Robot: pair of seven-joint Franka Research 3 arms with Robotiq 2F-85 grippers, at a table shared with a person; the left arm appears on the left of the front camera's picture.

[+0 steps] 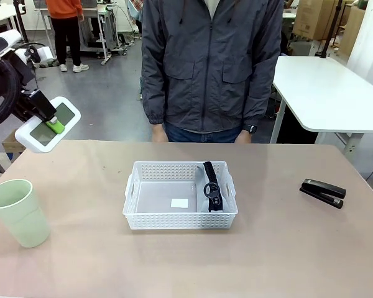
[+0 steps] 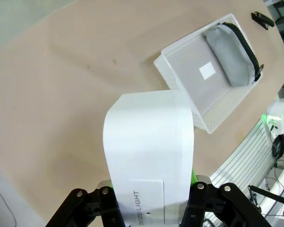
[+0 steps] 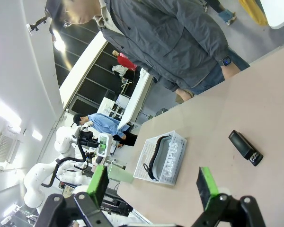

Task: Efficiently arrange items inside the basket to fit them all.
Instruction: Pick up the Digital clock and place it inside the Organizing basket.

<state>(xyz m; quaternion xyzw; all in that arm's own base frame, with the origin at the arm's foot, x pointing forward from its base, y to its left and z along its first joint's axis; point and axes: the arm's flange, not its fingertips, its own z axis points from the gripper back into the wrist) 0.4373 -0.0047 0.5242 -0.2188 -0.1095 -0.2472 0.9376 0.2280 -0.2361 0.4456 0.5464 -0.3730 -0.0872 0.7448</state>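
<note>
My left gripper hangs high over the table's far left corner, shut on the white rectangular box. In the left wrist view the box stands up between the gripper's jaws. The white perforated basket sits mid-table. A grey pouch with a black strap lies along its right side, also seen from above. The pale green cup stands upright at the near left. The black stapler lies at the right. My right gripper is open and holds nothing, well above the table.
A person in a dark jacket stands at the far edge, hands down behind the table. A small white label lies on the basket floor. A white side table stands at the back right. Bare tabletop surrounds the basket.
</note>
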